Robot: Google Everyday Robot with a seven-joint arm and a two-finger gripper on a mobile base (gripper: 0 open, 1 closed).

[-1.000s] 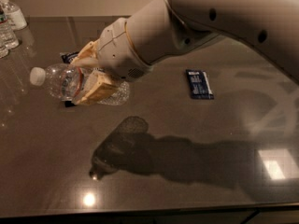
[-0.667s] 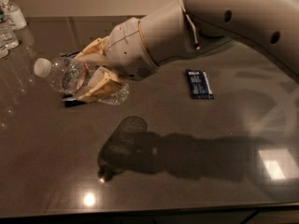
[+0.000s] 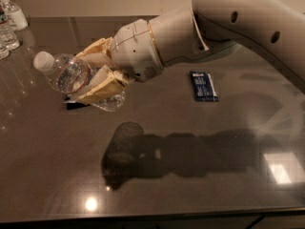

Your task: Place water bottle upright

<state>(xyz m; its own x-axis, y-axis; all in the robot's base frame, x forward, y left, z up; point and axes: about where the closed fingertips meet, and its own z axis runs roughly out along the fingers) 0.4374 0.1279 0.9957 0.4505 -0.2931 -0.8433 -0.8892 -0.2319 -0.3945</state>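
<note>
Pincer hangs above the table, its two fingers clamped across the middle of the water bottle. Bottle is off the surface, slanted, with its cap up and left of the pincer. Likely light, thin-walled and slick, giving under squeeze, so a mid-body hold suits it. A blue packet lies well right of the pincer. Since a second ago the cap end has risen and the tilt is steeper.
</note>
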